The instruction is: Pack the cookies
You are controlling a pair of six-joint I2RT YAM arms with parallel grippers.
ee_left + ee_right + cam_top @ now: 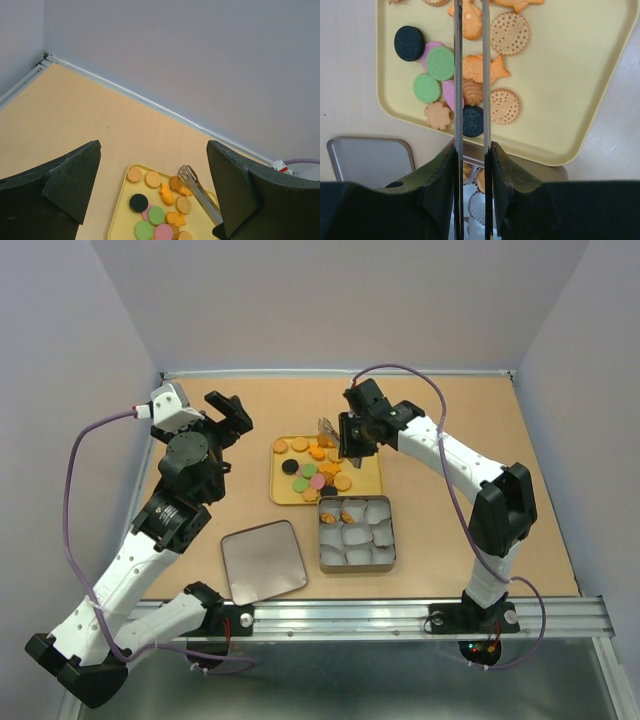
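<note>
My right claw (pixel 353 438) is clamped on the tongs (pixel 456 75), pressing their two arms nearly together. They reach out over the yellow tray (pixel 277 492), tips above the orange cookies at its far side. I cannot tell whether they touch one. The cookies (pixel 312 472) lie loose on the tray: tan, orange, pink, green and black. Two more orange ones (pixel 338 517) sit in the paper cups at the far left of the tin (pixel 392 540), which stands just near of the tray. My left claw (pixel 154 150) gapes wide and holds nothing, left of the tray above the desk (pixel 560 490). The lid (pixel 263 560) lies flat beside the tin.
</note>
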